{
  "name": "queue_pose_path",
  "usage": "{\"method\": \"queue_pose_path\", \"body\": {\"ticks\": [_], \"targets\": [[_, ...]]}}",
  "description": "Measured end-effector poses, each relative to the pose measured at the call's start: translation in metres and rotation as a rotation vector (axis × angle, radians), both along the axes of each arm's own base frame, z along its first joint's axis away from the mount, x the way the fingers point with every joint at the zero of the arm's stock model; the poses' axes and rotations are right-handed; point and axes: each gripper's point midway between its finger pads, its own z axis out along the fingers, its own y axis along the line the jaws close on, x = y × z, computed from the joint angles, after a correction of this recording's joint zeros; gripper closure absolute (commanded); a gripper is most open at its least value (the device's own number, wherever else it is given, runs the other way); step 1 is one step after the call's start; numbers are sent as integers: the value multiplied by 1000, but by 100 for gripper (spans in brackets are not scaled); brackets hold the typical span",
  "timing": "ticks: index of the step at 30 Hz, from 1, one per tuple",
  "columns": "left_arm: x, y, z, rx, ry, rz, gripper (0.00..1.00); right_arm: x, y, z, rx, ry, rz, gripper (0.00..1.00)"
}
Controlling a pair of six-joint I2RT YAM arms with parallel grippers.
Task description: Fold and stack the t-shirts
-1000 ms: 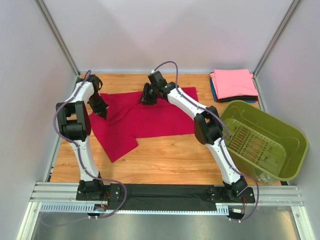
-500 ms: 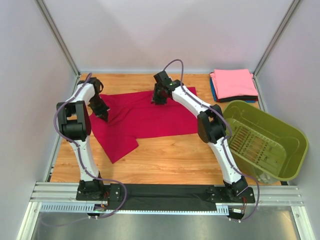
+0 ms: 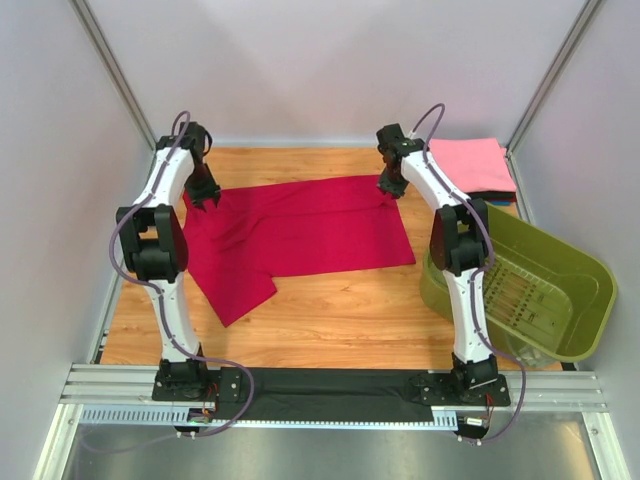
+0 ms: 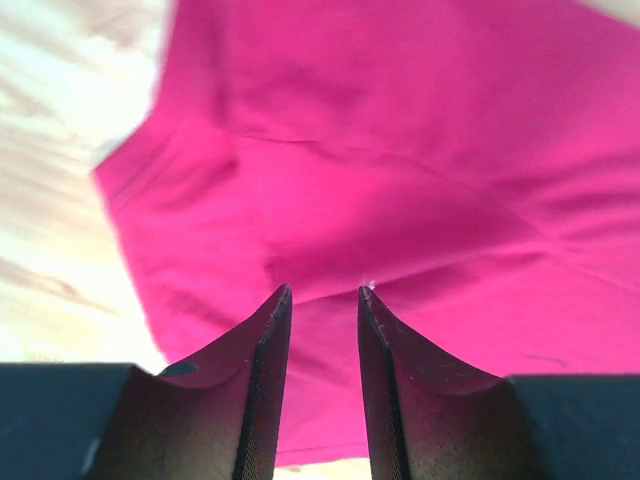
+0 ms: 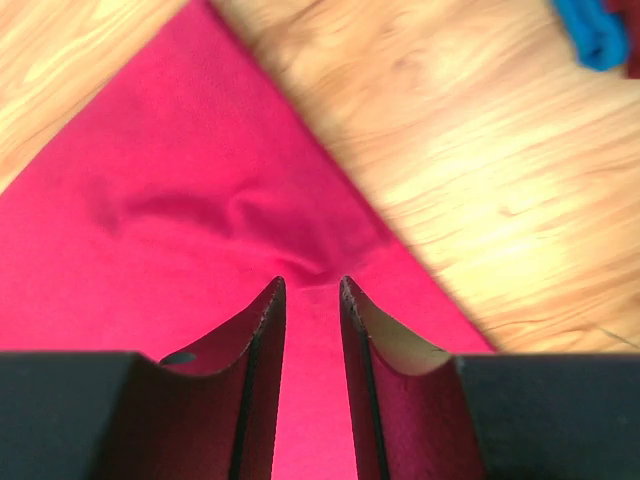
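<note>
My left gripper (image 4: 323, 290) and right gripper (image 5: 310, 282) each hover near the far edge of the red tee (image 3: 290, 230), which lies spread on the table (image 3: 340, 315). I judge it light, limp and quick to wrinkle, so corners and hems hold best.

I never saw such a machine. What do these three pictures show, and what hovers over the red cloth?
Two robot arms stand at a wooden table. The wide picture is from a camera above; the two close ones are from wrist cameras, so the dark wedges are each arm's own fingers. A red t-shirt lies spread out; the left gripper and right gripper each hover near its far edge. Folded shirts, pink on top, and a green basket are at the right.
</note>
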Motion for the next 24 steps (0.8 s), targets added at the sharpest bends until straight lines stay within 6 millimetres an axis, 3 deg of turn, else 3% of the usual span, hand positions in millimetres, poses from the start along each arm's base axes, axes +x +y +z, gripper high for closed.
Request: {"method": "queue_pose_path", "body": {"ticks": [4,8,12,20,24], "targets": [[17,-18,4,-17,-39,-51,59,-1,-13,1,-13,10,-36,72],[36,-18,-14,-29,-35,-58,59,2,-14,5,-12,1,-51,72],[36,-10,-42,-48,16,-38,59,4,-14,1,-15,5,-52,73],[33,7,-72,-55,76,-4,59,4,-26,-27,-35,53,-61,74],[37,10,-76,-61,75,-2,58,11,-30,-33,-44,43,-45,84]]}}
